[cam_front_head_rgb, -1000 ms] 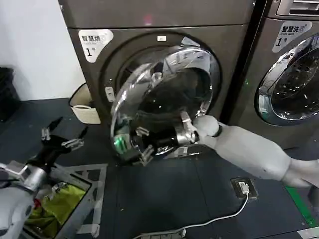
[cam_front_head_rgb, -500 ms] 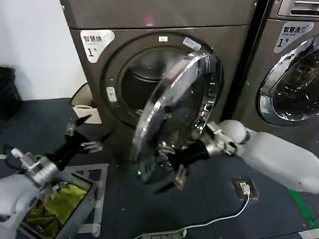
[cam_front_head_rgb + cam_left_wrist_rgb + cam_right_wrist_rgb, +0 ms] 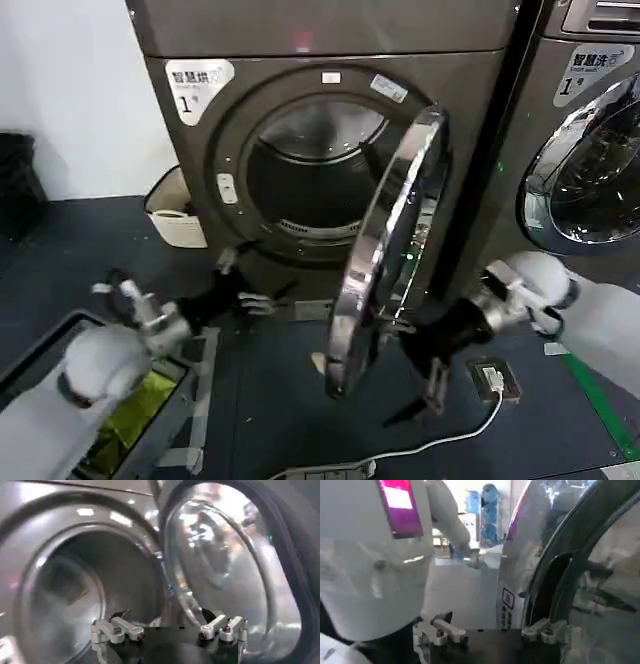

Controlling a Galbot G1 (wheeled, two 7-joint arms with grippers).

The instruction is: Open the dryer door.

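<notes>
The grey dryer [image 3: 300, 40] has its round glass door [image 3: 392, 240] swung out, edge-on to the head view, and the dark drum [image 3: 310, 170] lies bare. My right gripper [image 3: 418, 392] is open low on the door's outer side near its bottom rim, gripping nothing. In the right wrist view the door's chrome rim [image 3: 520, 575] rises above the spread right gripper [image 3: 492, 630]. My left gripper [image 3: 247, 284] is open just before the lower left of the drum opening. The left wrist view has the drum [image 3: 65, 590] and the door glass [image 3: 220, 560] beyond the open left gripper [image 3: 170, 629].
A second machine [image 3: 590, 170] stands close on the right. A beige basket [image 3: 172, 215] sits by the dryer's left side. A bin with yellow-green cloth [image 3: 125, 415] is at the lower left. A socket [image 3: 490, 378] and white cable [image 3: 440, 440] lie on the floor.
The door has swung from half open to edge-on, baring the drum. My right gripper moved right with it. My left gripper travelled right, toward the drum opening.
</notes>
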